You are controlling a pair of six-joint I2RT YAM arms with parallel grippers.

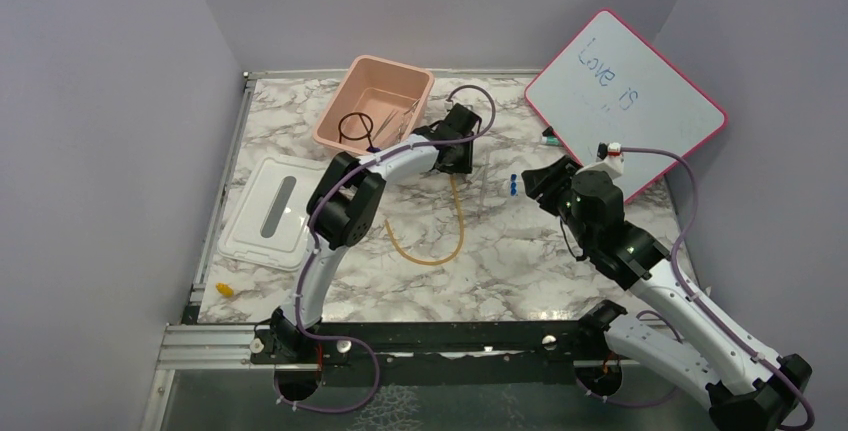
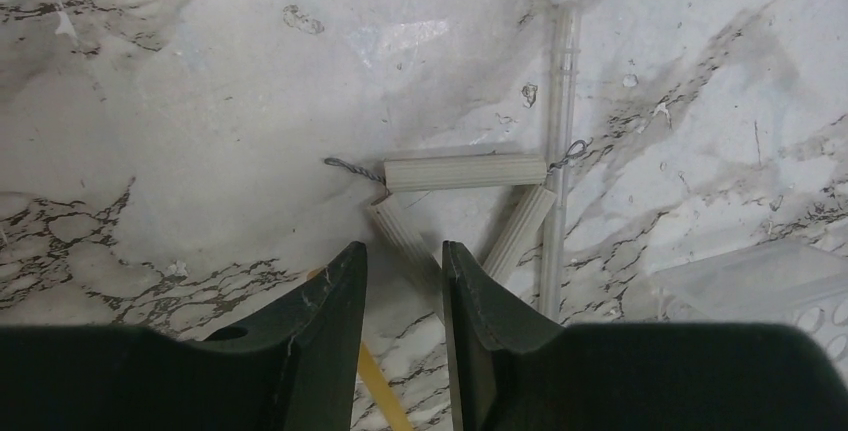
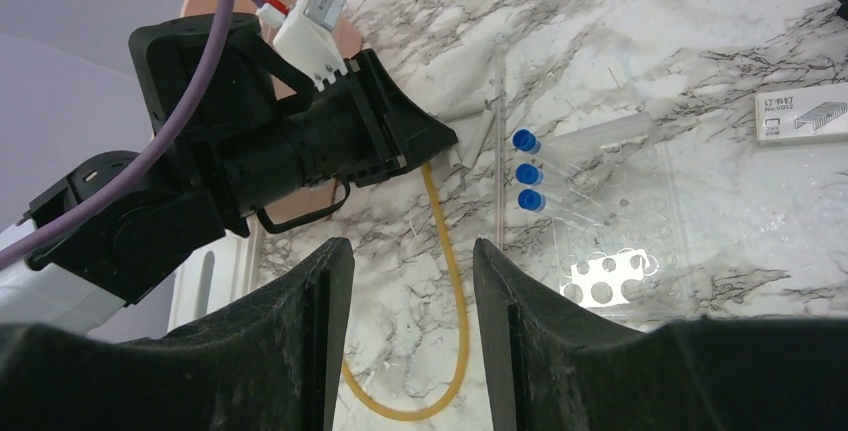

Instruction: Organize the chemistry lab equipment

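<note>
A white clay triangle (image 2: 465,171) of ribbed tubes on twisted wire lies on the marble. My left gripper (image 2: 405,251) stands low over it, open, jaws astride the triangle's left leg with a gap on one side. The amber rubber tube (image 1: 440,241) lies bent in a U beside it; one end runs under the left fingers (image 2: 375,381). My right gripper (image 3: 413,261) hovers open and empty to the right of the tube (image 3: 458,281), near blue-capped tubes (image 3: 525,171). A black wire ring (image 1: 353,128) and thin metal tongs (image 1: 395,116) lie in the pink tub (image 1: 335,101). The green-handled tool (image 1: 549,136) pokes out under the whiteboard.
The red-framed whiteboard (image 1: 625,96) leans at the back right. The tub's white lid (image 1: 272,211) lies on the left, with a small yellow piece (image 1: 225,289) near the front edge. A glass rod (image 2: 560,151), a clear plastic rack (image 3: 610,281) and a staples box (image 3: 805,116) also lie here.
</note>
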